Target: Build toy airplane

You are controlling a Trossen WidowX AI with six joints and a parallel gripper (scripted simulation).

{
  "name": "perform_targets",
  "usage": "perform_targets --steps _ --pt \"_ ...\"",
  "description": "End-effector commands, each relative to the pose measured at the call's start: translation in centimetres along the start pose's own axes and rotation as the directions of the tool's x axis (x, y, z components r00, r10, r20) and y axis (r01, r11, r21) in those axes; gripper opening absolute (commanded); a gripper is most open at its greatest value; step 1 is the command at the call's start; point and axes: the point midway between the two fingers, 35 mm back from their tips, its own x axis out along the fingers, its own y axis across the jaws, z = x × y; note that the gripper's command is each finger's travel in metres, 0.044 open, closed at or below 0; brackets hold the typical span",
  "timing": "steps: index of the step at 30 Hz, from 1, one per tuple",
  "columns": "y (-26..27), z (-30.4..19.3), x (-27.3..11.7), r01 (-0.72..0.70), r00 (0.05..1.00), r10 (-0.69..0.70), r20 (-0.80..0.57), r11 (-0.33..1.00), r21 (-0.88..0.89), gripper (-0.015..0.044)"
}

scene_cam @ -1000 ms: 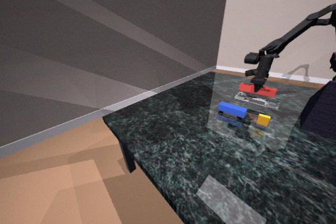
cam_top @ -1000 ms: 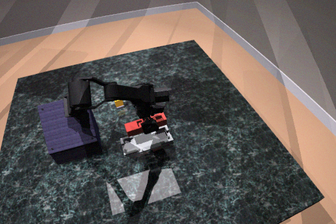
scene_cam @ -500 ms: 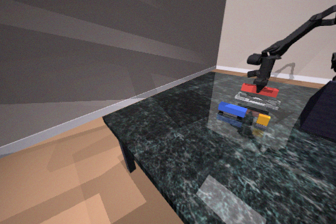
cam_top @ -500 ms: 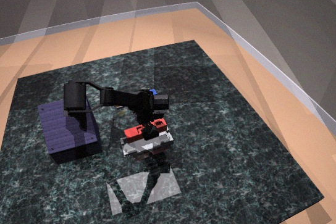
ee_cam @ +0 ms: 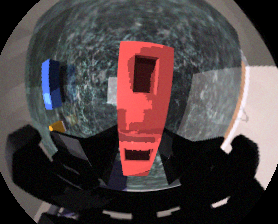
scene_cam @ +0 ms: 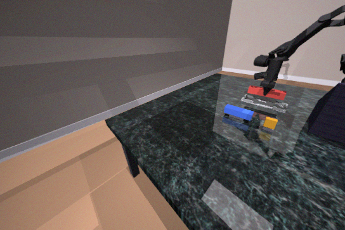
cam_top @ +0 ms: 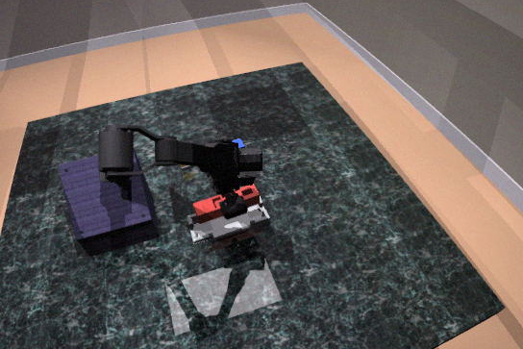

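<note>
My gripper (cam_top: 234,207) (scene_cam: 266,92) (ee_cam: 138,125) is shut on the red fuselage (cam_top: 206,208) (scene_cam: 276,94) (ee_cam: 135,110), around its middle. The fuselage is level, with both sockets facing up. It hangs just above the grey jig (cam_top: 204,232) (scene_cam: 245,99), roughly in line with it; a small gap shows in the exterior view. The fuselage hides most of the cradle in the wrist view. The blue wing (cam_top: 238,143) (scene_cam: 238,112) (ee_cam: 51,84) lies on the table beside the jig. The yellow tail fin (scene_cam: 270,123) (ee_cam: 57,126) lies near the wing.
The purple block (cam_top: 106,197) (scene_cam: 330,114) under the arm's base stands to the jig's left in the top view. The arm reaches over from it and partly hides the wing. Pale light patches lie on the dark marbled table (cam_top: 361,245) (scene_cam: 177,168).
</note>
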Motion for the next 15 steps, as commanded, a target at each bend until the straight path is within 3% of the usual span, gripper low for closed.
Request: perform_targets --steps 1,15 --pt "-0.1 0.0 0.2 0.003 1.0 -0.003 -0.001 1.0 -0.002 0.0195" --pt "-0.1 0.0 2.5 0.003 1.0 -0.003 -0.001 1.0 -0.002 0.0195"
